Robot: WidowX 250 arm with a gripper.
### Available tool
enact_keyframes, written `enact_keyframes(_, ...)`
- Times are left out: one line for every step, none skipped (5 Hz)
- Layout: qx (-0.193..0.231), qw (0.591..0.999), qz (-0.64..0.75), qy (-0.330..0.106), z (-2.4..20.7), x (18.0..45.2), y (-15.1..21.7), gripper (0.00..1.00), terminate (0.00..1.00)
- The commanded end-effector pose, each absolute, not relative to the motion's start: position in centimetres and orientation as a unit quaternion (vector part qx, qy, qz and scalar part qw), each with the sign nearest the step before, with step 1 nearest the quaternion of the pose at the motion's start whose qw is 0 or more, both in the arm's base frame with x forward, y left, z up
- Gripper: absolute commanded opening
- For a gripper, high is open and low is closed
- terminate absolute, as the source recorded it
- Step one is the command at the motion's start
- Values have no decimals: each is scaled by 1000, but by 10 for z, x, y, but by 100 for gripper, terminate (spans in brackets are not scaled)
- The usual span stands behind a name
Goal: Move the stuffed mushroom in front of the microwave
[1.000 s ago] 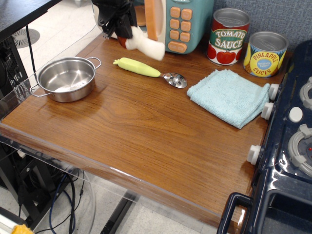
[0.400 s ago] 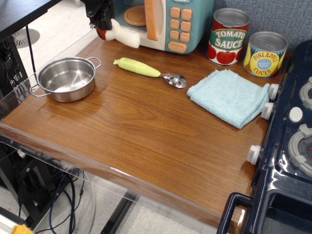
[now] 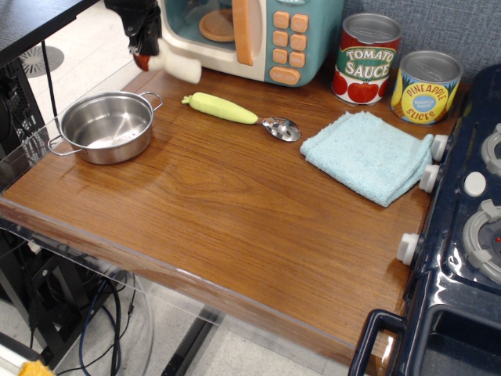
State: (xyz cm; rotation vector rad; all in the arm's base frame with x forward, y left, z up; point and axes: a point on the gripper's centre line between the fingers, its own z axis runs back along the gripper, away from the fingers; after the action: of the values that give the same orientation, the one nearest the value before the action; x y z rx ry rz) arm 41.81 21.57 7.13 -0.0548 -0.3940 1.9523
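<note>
At the far left of the bench (image 3: 235, 211) sits a steel pot (image 3: 107, 127) with two loop handles, near the left edge. Above and behind it, at the back left corner, the dark end effector (image 3: 142, 35) is clamped on the stuffed mushroom (image 3: 168, 64), gripping it at the reddish-brown cap; the cream stem sticks out to the right and slightly down, held off the wood, just beside the left front corner of the microwave (image 3: 258, 35). The microwave stands against the back, its orange handle and buttons facing forward. In front of it lies a green-handled spoon (image 3: 239, 113), handle to the left, metal bowl to the right. Further right, a light blue cloth (image 3: 368, 155) lies folded on the wood. Behind the cloth stand a tomato sauce can (image 3: 368, 59) and, beside it to the right, a pineapple slices can (image 3: 425, 86). A dark blue toy stove (image 3: 462, 235) with white knobs fills the right edge.
</note>
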Motion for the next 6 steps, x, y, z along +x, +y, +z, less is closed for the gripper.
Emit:
enact_keyframes(-4,516,833,-202,91,396,222,0,0)
enact_keyframes(-16,477,857,-195,92,390,222,100,0)
enact_keyframes(-16,481,854,-199,92,389,220,100,0)
enact_keyframes(-20,492,846,-204,91,388,216,100,0)
enact_keyframes(-25,495,844,-205,95,387,215,100,0)
enact_keyframes(-35,497,842,-208,112,384,216,100,0)
